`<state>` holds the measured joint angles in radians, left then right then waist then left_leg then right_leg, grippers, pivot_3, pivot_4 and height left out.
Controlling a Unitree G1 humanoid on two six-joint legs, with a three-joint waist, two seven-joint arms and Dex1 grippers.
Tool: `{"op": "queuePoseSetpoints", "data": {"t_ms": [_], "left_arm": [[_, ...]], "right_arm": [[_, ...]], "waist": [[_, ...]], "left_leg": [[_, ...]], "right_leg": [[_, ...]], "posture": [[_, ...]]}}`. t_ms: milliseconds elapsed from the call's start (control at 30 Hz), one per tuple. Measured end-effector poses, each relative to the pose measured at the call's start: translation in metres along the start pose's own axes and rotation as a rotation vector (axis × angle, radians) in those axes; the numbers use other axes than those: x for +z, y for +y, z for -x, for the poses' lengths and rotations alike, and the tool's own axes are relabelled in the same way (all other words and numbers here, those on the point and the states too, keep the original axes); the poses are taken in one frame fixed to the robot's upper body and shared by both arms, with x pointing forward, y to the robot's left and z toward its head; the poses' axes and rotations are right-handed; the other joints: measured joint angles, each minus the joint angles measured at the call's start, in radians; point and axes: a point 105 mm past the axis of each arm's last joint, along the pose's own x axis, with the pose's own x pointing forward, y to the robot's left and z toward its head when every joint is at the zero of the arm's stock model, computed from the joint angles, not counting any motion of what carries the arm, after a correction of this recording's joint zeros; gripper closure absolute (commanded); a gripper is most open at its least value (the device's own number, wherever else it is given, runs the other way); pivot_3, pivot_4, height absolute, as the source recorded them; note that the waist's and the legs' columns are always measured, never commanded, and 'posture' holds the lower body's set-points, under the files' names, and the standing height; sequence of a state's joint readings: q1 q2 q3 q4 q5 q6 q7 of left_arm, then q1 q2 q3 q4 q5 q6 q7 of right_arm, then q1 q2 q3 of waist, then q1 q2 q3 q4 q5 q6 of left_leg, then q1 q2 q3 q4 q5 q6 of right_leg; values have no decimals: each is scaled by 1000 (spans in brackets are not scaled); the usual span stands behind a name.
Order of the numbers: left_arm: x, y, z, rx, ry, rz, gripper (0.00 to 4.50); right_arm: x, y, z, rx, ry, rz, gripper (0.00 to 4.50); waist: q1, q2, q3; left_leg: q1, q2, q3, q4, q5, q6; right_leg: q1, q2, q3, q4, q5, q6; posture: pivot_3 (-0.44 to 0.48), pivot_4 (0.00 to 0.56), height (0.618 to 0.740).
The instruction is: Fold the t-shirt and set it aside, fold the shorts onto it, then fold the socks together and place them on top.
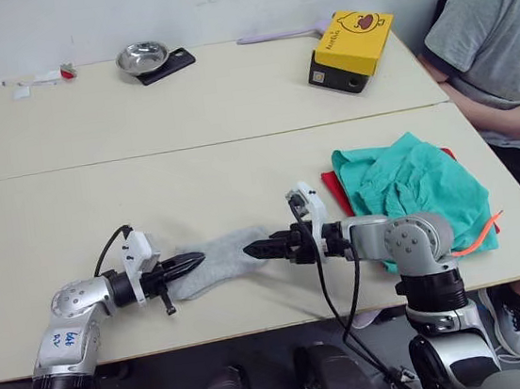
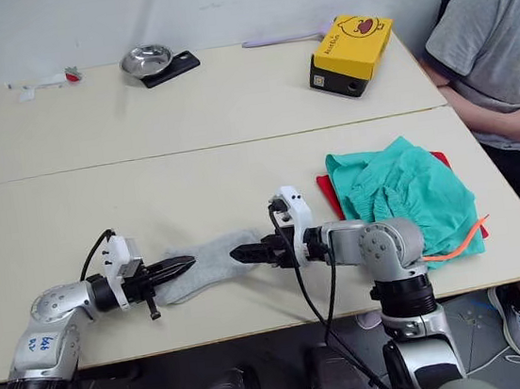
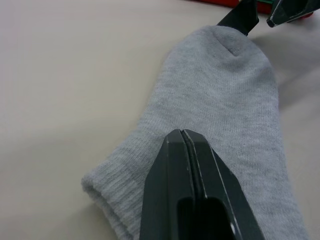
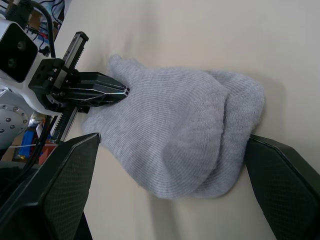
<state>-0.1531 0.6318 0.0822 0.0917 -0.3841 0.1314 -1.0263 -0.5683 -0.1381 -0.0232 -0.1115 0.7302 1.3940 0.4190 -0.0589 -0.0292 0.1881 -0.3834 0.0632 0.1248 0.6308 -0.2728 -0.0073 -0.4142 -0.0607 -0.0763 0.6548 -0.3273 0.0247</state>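
The grey socks lie stacked one on the other near the table's front edge, between my two grippers. My left gripper is shut, its tips resting over the cuff end with no cloth pinched between them. At the toe end my right gripper stands open, and in the right wrist view its fingers spread to either side of the toes. To the right the teal shorts lie bunched on the red t-shirt, of which just an edge shows. An orange drawstring trails off the shorts.
A yellow box stands at the back right, and a metal bowl on a black slab at the back. A seated person is at the table's right side. The table's front edge runs just below the socks.
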Motion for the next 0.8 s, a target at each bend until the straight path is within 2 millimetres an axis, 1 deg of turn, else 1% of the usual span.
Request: {"op": "queuePoseSetpoints", "data": {"t_ms": [33, 167, 300, 333, 367, 400, 467, 567, 633, 700, 733, 800], "left_arm": [[0, 0, 0, -1, -1, -1, 4500], [2, -1, -5, -11, -8, -7, 4500], [8, -2, -16, -26, -44, -10, 4500], [10, -3, -20, -30, -55, -10, 4500], [11, -3, -23, -34, -62, -13, 4500], [13, -4, -26, -42, -68, -16, 4500], [17, -7, -37, -59, -88, -21, 4500], [23, -12, -54, -93, -114, -25, 4500], [23, -14, -63, -108, -119, -17, 4500], [24, -16, -71, -122, -121, -16, 4500], [23, -17, -77, -130, -118, -13, 4500], [23, -19, -83, -136, -117, -10, 4500]], "right_arm": [[0, -1, 0, -8, 0, -3, 982], [0, -11, 4, -39, -1, -40, 2267], [-2, -15, 9, -46, 8, -79, 3598], [-1, -16, 12, -47, 0, -93, 4014], [1, -15, 13, -42, -7, -96, 4325], [4, -15, 15, -44, -15, -97, 4463], [8, -19, 22, -59, -29, -106, 4463], [16, -29, 42, -121, -38, -94, 4463], [22, -35, 57, -167, -54, -73, 4463], [24, -38, 68, -199, -53, -61, 4463], [27, -40, 74, -218, -51, -51, 4463], [33, -37, 77, -225, -50, -27, 4463]], "waist": [[0, 0, 0], [3, 0, 0], [5, 0, 0], [6, 0, 0], [6, 0, 0], [6, 0, 0], [7, 0, 0], [13, 0, 0], [16, 0, 0], [15, 0, 0], [15, 1, 0], [11, 1, 0]], "left_leg": [[0, 0, 0, 0, 0, 0], [-1, 0, 0, -1, 0, 0], [-4, 0, 0, 0, 0, 0], [-4, 0, 0, 0, 0, 0], [-5, 0, 0, 0, 0, 0], [-5, -1, 0, 0, 0, 0], [-5, -1, 0, 0, 0, 1], [-5, -1, 0, 1, 0, 1], [-6, -1, 0, 0, 0, 1], [-6, -1, 0, 0, 0, 1], [-6, -1, 0, 0, 0, 1], [-6, -1, 0, 0, 0, 1]], "right_leg": [[0, 0, 0, 0, 0, 0], [0, 0, 0, -1, 0, 0], [-3, 0, -1, -1, 0, 0], [-3, 0, -1, -2, 0, 0], [-3, 0, -1, -2, 0, 1], [-3, 0, -1, -1, 0, 1], [-3, 0, -1, -1, 1, 1], [-3, 0, 0, -2, 1, 2], [-3, 0, -1, -2, 1, 2], [-3, 0, 0, -2, 1, 2], [-3, 1, 0, -2, 1, 2], [-3, 1, 0, -2, 1, 2]], "posture": [[0, 150, 740], [0, 150, 740], [0, 150, 740], [0, 150, 740], [0, 150, 740], [0, 150, 740], [0, 150, 740], [0, 150, 740], [0, 150, 740], [0, 150, 740], [0, 150, 740], [0, 150, 740]]}}
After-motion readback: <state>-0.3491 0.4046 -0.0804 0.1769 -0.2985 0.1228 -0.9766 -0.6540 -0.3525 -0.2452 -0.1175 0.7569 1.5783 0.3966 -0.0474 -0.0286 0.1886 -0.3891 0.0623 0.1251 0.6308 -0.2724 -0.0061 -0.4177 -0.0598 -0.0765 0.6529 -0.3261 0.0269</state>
